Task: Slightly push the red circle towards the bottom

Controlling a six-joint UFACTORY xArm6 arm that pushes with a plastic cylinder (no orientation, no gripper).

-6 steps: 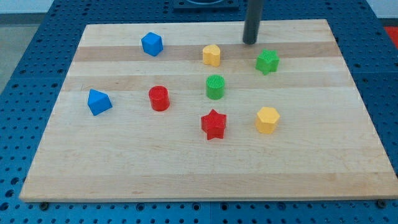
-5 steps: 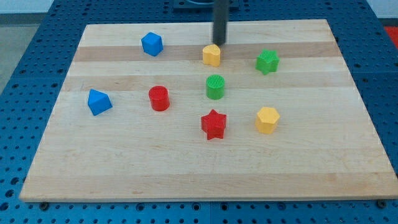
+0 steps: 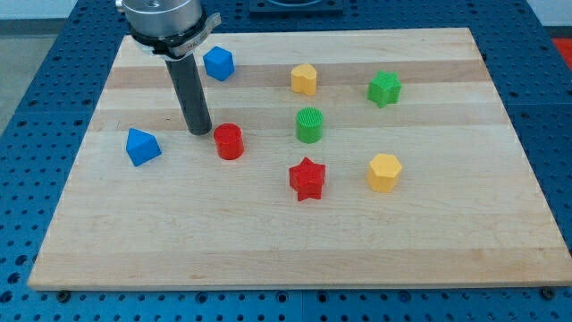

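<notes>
My tip (image 3: 200, 131) is resting on the wooden board (image 3: 295, 241), bare, clamped on nothing, just beside the red circle (image 3: 229, 141) at its upper left; whether they touch cannot be told.

Eight blocks are showing:
- Two red, counting the red star (image 3: 307, 179).
- Two blue blocks (image 3: 218, 63) (image 3: 142, 147).
- Two yellow blocks (image 3: 304, 79) (image 3: 384, 172).
- Two green: green cylinder (image 3: 309, 124), green star (image 3: 384, 88).

All but the blue pair are lying to the tip's right.

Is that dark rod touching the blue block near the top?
No. My tip sits lower, just left of the red circle, apart from the blue cube.
</notes>
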